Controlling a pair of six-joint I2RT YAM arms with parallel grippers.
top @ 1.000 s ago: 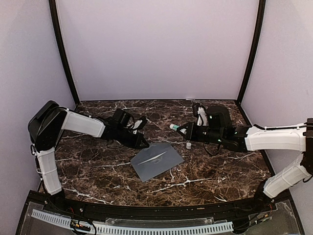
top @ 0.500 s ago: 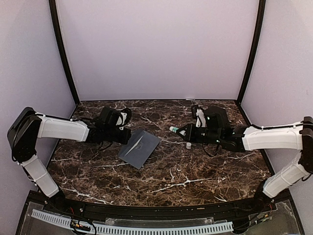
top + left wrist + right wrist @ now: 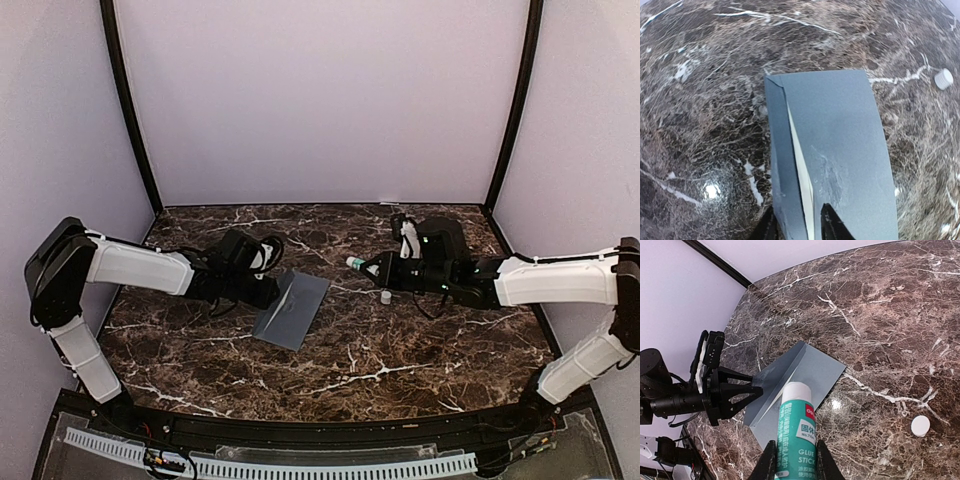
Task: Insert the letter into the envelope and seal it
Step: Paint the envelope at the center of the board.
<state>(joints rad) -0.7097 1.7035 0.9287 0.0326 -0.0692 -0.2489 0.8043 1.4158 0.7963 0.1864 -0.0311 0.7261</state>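
The envelope [image 3: 296,312] sits left of centre on the marble tabletop [image 3: 400,365]. Its long edges run diagonally, from the near left towards the far right. The left end effector [image 3: 268,294] is opening at the envelope's left edge. In the left wrist view its two fingertips [image 3: 831,226] straddle that edge at the bottom of the picture.

The letter [image 3: 801,172] is inside the envelope. Only a thin cream wedge of it shows, in a slit along the envelope's length, and the wedge is widest towards the left end effector. In the right wrist view the side of the envelope [image 3: 810,367] by the left end effector looks tilted up off the stone, while its far corner lies flat.

The right end effector [image 3: 372,268] is clenched around a green-and-white glue stick [image 3: 796,427], whose bare white tip points towards the envelope. The stick is well apart from the paper and does not touch it. A small white cap [image 3: 386,296] lies on the tabletop just below the stick. It is clear of the envelope's right edge, with a strip of open stone between them.

Bare marble stretches between the envelope's near edge and the tabletop's front rim. More bare marble lies behind the envelope, up to the back wall [image 3: 320,100].
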